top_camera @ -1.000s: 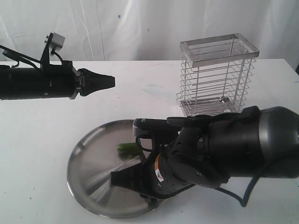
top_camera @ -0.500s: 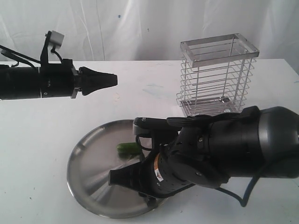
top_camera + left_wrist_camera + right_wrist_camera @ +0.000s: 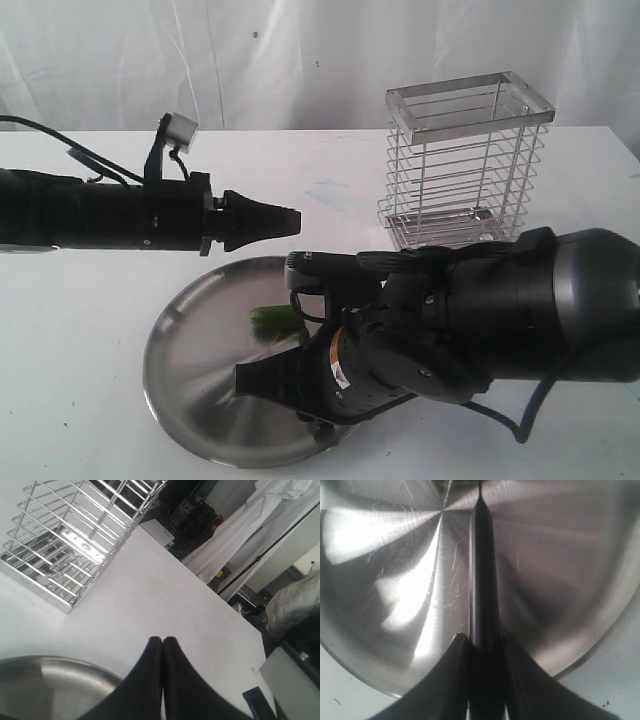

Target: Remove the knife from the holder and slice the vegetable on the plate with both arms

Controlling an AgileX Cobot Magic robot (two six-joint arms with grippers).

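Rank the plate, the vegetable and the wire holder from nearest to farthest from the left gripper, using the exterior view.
Measured from the left gripper in the exterior view:
1. The plate: its far rim lies just below the fingertips.
2. The vegetable: on the plate, further below, beside the right arm.
3. The holder: standing off to the right, towards the back of the table.

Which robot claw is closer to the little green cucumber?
Right. The right claw is low over the plate, just in front of the cucumber. The left claw hovers above it, shut.
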